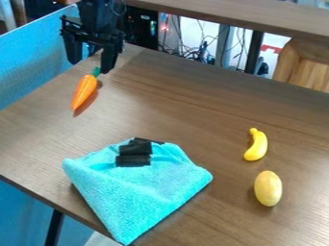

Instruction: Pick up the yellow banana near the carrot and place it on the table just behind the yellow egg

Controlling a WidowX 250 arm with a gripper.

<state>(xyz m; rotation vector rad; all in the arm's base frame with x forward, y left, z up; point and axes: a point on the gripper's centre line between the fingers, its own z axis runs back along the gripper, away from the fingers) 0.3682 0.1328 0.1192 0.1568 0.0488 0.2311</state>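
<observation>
The black gripper (92, 62) hangs at the upper left over the table's back corner, its two fingers spread apart with nothing held between them. Just below it lies an orange toy carrot (84, 91), its green top close under the fingers. A turquoise cloth (138, 192) is spread near the front edge, with black blocks (134, 153) resting on its upper part. Over on the right side are a yellow toy banana (257, 144) and, below it, a yellow oval object (268, 188).
The brown wooden table (173, 110) has a blue panel (32, 57) along its left side. Behind its back edge are cables (199, 53), and a wooden shelf (244, 17) crosses the top. A wooden box-like piece (305, 65) stands at the upper right.
</observation>
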